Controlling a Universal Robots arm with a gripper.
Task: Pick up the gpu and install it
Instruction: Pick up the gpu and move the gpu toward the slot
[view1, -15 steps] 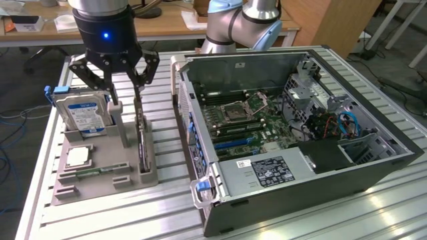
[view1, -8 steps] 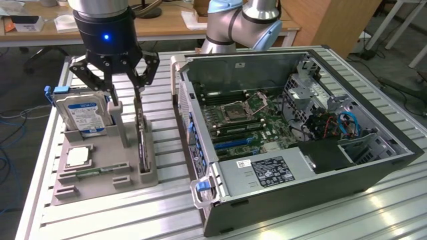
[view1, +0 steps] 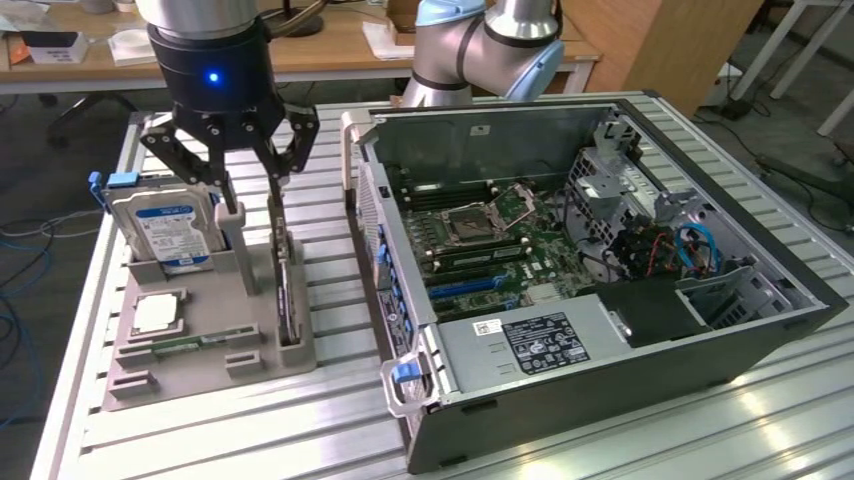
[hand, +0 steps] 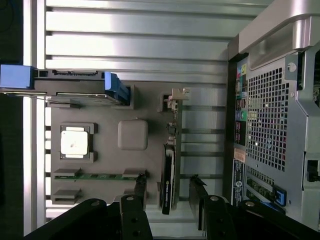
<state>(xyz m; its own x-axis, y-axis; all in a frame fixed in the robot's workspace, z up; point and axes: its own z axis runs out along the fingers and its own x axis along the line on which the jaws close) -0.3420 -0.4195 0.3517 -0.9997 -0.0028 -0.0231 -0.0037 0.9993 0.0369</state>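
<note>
Over the grey holder tray at the exterior view's left, we saw the gripper hanging with its jaws spread wide and gripping nothing, so we logged it as empty. Right below it the gpu stood on its long edge in the tray slot nearest the computer case. The upright hard drive and the CPU chip sat on the tray's far side from the case. Seen from the wrist, the gpu ran between the two fingers, one on each side, so the gripper looked lined up across the card. We could not tell whether a pad touched it, though it looked apart. We rated the task as barely begun: card not gripped, not lifted, not seated. Inside the open case, on the slatted table, the motherboard showed blue expansion slots with no card in them, so we counted both pick-up and install as not done
</note>
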